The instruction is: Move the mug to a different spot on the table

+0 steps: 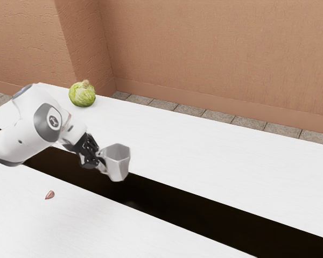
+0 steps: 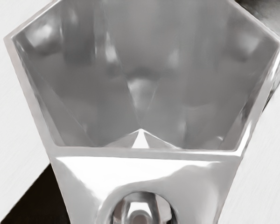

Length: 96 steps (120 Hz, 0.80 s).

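A pale grey faceted mug (image 1: 117, 160) with a five-sided rim hangs in the air over the dark gap between the two white tabletops, slightly tilted. My black gripper (image 1: 98, 157) is shut on its handle side, coming from the exterior view's left. In the wrist view the mug (image 2: 140, 88) is seen from above, its hollow inside and its handle loop (image 2: 140, 210) close under the hand.
A green cabbage (image 1: 82, 93) lies at the far corner of the white table (image 1: 215, 145). A small brown nut-like object (image 1: 50, 195) lies on the near white surface (image 1: 70, 226). A dark gap (image 1: 204, 215) runs between the surfaces. A brown wall stands behind.
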{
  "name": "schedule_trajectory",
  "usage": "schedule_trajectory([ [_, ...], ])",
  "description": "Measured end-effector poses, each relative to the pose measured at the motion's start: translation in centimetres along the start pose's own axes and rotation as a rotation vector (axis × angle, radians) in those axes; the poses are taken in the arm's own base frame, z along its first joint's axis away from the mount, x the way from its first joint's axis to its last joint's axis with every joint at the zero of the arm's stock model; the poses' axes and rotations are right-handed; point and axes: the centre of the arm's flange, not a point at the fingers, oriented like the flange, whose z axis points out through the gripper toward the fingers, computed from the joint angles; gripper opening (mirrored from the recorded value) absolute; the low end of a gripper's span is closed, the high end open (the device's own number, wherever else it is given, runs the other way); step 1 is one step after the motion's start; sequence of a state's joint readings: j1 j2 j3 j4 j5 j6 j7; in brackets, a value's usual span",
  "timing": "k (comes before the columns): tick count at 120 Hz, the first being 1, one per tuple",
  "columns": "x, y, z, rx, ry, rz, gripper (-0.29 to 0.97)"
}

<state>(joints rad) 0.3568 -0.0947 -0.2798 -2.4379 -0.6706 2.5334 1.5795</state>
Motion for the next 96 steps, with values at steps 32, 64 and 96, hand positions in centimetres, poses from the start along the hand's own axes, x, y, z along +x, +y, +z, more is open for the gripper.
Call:
schedule_trajectory([
  [32, -1.5, -1.6, -0.8, 0.091, 0.014, -0.431, 0.04],
  [64, -3.6, -3.0, 0.6, 0.189, 0.079, -0.849, 0.04],
  [96, -6.5, -3.1, 2.1, 0.217, 0.075, -1.100, 0.05],
])
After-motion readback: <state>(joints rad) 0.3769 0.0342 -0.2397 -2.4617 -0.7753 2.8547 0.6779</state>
